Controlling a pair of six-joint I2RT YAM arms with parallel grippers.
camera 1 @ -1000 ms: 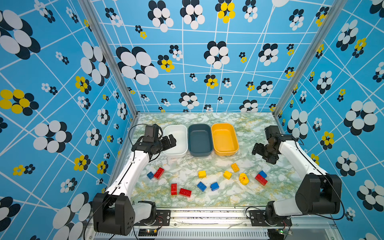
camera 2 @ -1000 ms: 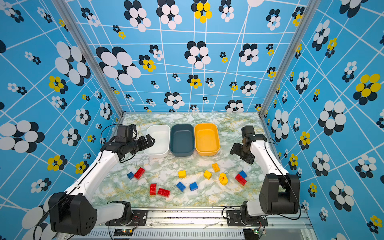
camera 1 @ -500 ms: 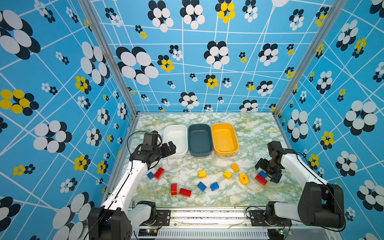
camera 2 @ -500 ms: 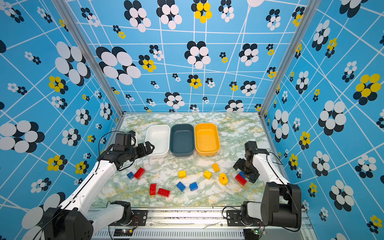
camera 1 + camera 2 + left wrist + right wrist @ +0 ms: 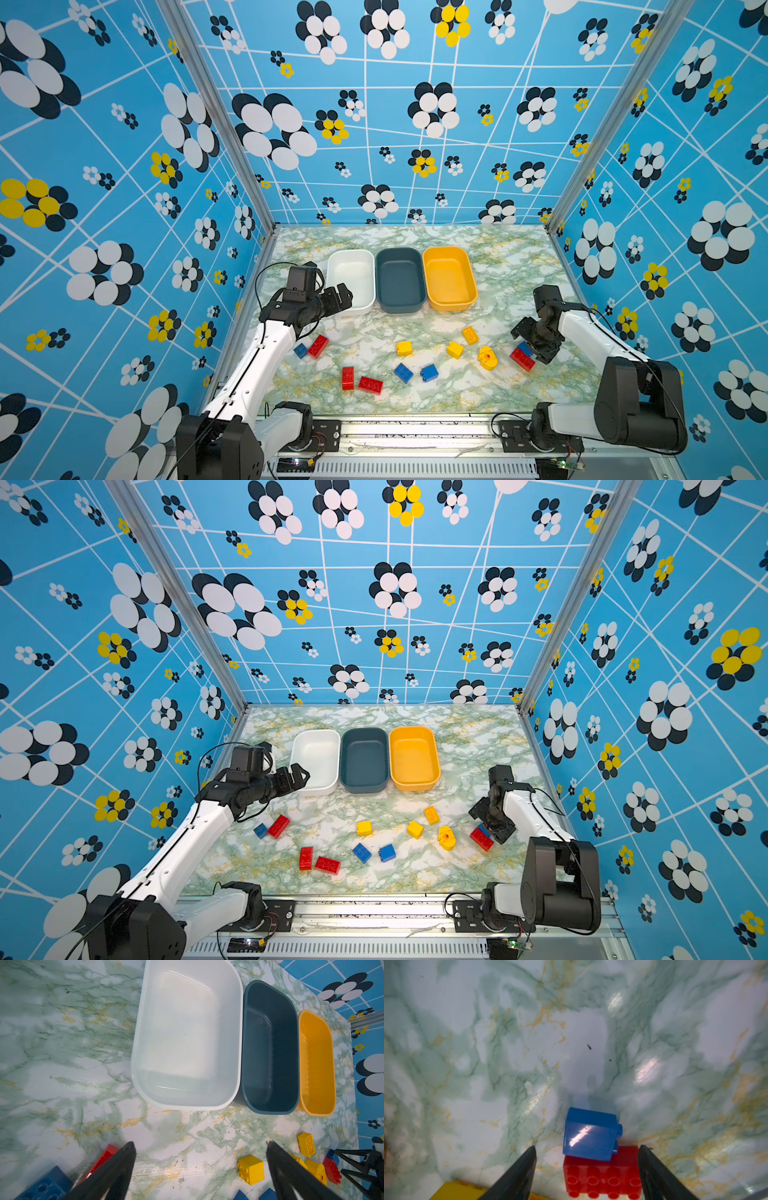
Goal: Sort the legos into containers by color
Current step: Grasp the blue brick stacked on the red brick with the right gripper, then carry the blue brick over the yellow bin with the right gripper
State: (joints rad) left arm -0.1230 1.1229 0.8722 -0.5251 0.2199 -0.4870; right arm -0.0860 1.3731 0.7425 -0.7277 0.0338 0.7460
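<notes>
While right gripper is hanging part-open and empty astride the red brick near right — blue brick touching its far side — closing now is risking pinching both colours, left gripper idling wide open, empty, by the white tub.

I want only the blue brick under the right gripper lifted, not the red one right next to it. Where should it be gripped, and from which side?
Come straight down with the right gripper onto the half of the blue brick farthest from the red brick. The blue brick lies on its side with its studs pointing sideways, so the stud face and the opposite face are probably the pair to clamp.
</notes>
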